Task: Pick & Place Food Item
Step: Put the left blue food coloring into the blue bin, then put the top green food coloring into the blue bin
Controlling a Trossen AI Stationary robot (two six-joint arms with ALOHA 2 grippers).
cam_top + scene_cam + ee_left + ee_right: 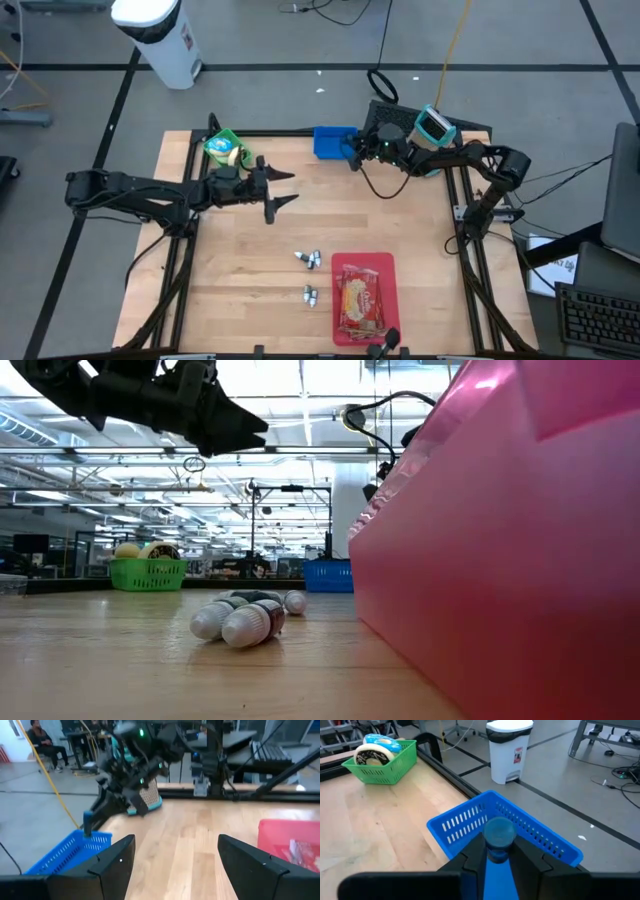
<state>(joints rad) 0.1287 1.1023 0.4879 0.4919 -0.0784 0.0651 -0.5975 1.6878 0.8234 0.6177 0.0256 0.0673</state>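
Gripping blue item (498,837), right tool (498,851) beside blue basket (530,827).

Bright, even ceiling strips (300,420) light my table (340,215); below them my arm is silhouetted, the pink tray (500,560) blurred.

No text could be read anywhere: the red-and-white label on the white bin (510,750) was too small, and the food packets' print was illegible.
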